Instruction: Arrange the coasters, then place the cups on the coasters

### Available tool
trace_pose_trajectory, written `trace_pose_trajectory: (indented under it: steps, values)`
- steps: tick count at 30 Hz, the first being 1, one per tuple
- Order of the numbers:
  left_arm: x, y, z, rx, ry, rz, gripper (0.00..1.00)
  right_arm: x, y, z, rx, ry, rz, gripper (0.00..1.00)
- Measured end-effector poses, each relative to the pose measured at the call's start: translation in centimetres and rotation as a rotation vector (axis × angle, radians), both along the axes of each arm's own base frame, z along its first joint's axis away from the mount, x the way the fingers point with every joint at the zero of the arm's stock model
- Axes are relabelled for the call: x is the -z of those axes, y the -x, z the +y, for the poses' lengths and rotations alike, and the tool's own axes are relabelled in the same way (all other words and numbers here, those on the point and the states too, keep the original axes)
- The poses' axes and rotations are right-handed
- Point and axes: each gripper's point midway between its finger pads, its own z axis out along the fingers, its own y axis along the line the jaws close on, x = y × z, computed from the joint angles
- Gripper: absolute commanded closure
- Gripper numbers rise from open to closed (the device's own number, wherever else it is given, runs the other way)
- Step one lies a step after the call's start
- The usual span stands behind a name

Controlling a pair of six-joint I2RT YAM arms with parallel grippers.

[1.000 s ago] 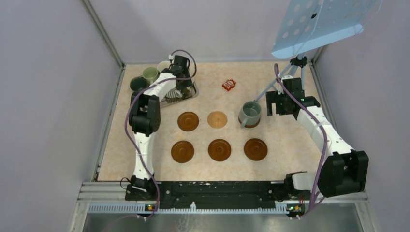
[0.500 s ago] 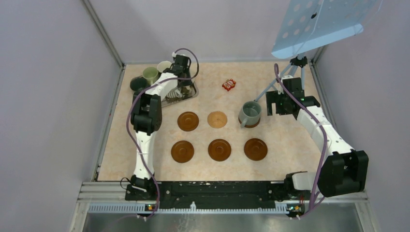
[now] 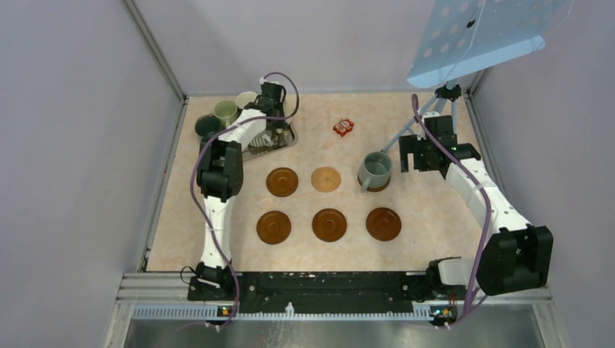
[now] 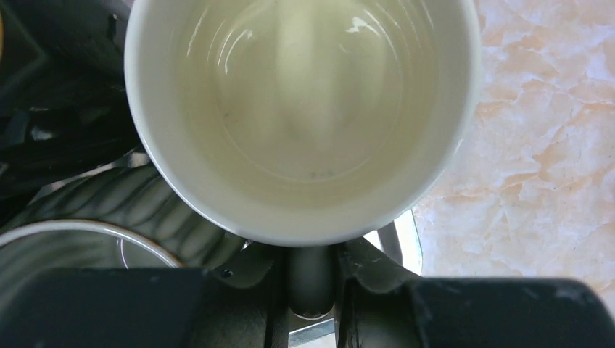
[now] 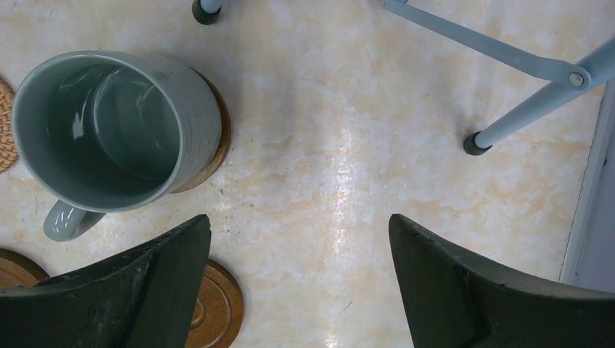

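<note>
The coasters (image 3: 329, 225) already lie in two rows of three on the counter (image 3: 435, 217), so the arranging looks finished and the cup-placing step is in hand. One grey-blue cup (image 5: 109, 130) stands on the far-right coaster (image 5: 217, 138), covering most of it, while the other five discs are bare. The right fingers (image 5: 145, 290) are spread wide and carry nothing, hanging just beside that cup and apart from it. The work now is on the left: the left fingers (image 4: 366, 286) have reached into the tray (image 3: 291, 138) at the far left of the counter and are pinching the handle of a white-lined cup (image 4: 304, 109), whose outer colour I cannot make out. That cup seems to sit in the tray, tight against a ribbed cup (image 4: 87, 239); whether the two touch cannot be told. Three more cups (image 3: 226, 110) wait in the tray near the far-left corner. The next move, as I judge it, calls for a straight lift high enough to clear the ribbed neighbour and the tray rim, then a carry to a bare coaster, probably the nearest dark one (image 3: 282, 181), and a level, centred set-down. Held by the handle alone, the cup may tip or swing, so a slow, steady lift would be wise.
</note>
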Motion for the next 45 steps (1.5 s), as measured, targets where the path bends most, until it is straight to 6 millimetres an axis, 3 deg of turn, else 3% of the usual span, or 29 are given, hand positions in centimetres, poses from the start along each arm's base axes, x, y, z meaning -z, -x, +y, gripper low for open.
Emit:
trace_pose_trajectory:
  steps: [5, 10, 20, 28, 34, 45]
  values:
    - [-0.9, 0.0, -0.4, 0.059, -0.028, -0.044, 1.00, -0.1, -0.1, 0.1, -0.004, -0.006, -0.006, 0.09]
    - [-2.6, 2.6, -2.2, 0.181, -0.067, -0.079, 1.00, -0.1, -0.2, 0.2, -0.006, -0.009, -0.010, 0.09]
    - [-11.0, 11.8, -9.4, 0.457, -0.070, -0.299, 1.00, -0.4, -0.3, 0.2, -0.005, -0.009, -0.022, 0.10]
    - [-15.9, 20.3, -13.7, 0.600, -0.038, -0.431, 1.00, -1.0, 0.6, -0.3, 0.041, -0.017, -0.055, 0.10]
    - [-16.4, 25.6, -16.5, 0.717, -0.003, -0.438, 1.00, -1.1, 1.6, -1.3, 0.100, -0.009, -0.079, 0.10]
    - [-14.4, 33.3, -21.6, 0.908, 0.020, -0.396, 1.00, -2.2, 3.2, -3.3, 0.193, 0.007, -0.150, 0.10]
